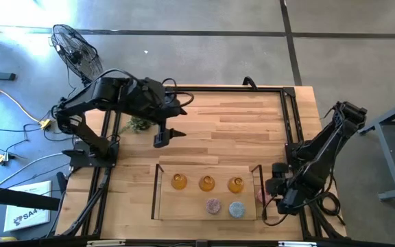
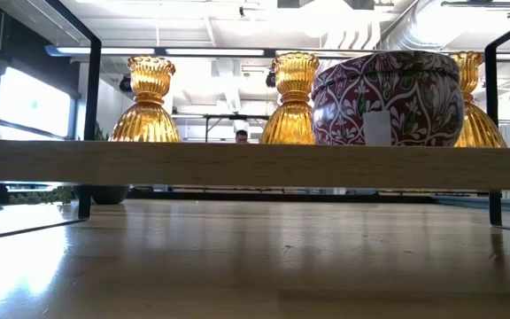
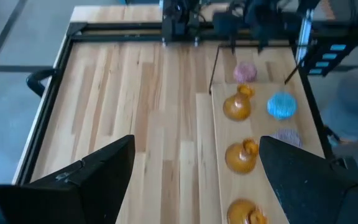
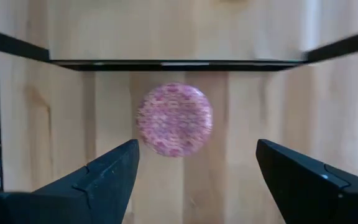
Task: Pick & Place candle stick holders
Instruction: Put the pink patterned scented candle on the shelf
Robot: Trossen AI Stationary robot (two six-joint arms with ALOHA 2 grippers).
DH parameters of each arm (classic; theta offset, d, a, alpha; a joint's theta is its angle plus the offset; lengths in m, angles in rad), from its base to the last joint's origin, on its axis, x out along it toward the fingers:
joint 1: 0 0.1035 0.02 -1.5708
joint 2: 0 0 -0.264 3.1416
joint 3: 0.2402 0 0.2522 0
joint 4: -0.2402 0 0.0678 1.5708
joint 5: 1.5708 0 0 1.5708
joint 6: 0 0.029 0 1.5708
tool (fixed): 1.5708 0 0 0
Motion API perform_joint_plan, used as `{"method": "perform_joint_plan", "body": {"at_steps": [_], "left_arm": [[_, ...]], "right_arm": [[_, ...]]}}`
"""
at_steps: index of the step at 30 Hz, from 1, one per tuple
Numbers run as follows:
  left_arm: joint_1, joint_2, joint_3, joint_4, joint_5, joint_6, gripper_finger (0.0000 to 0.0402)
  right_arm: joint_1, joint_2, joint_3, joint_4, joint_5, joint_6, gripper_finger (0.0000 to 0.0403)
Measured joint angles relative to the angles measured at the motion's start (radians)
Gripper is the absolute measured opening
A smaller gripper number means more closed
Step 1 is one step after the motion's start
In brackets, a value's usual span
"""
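A low wooden tray (image 1: 184, 202) with thin black posts sits on the wooden table (image 1: 238, 130), near its front edge. This tray is the landmark for everything here.

On the tray stand 3 amber candle stick holders in a row: 1 (image 1: 178, 182), the next (image 1: 206, 183) and the last (image 1: 236, 184). In front of that row, also on the tray, sit 2 low round holders, a mauve holder (image 1: 213, 206) and a light blue holder (image 1: 236, 209) just beside it. In the low view the amber ones stand upright on the tray board, and a round holder with a red flower pattern (image 2: 388, 97) sits in front of them.

The pink holder (image 4: 174, 119) rests near the tray's right end, close to a black post. From above it is mostly hidden, so I cannot tell if it is on the tray or just off it.

The right gripper (image 4: 194, 180) hangs right over the pink holder. Its 2 fingers are spread wide and hold nothing.

The left gripper (image 1: 163, 137) hangs above the bare table behind the tray, well apart from it. Its fingers are spread wide too, with nothing between them.

A green mossy ball (image 1: 140, 124) lies on the table behind the tray, near the left gripper.
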Motion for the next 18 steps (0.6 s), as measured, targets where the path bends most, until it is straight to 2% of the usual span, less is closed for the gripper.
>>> {"method": "perform_joint_plan", "body": {"at_steps": [9, 18], "left_arm": [[-0.002, 0.005, 0.001, 0.073, 0.019, -0.053, 0.0337], [-0.001, 0.009, 0.001, 0.092, 0.019, -0.136, 0.0337]], "right_arm": [[0.0, 0.002, -0.169, 0.284, -0.053, -0.014, 0.0318], [0.001, 0.003, -0.247, 0.396, -0.011, -0.044, 0.0318]]}}
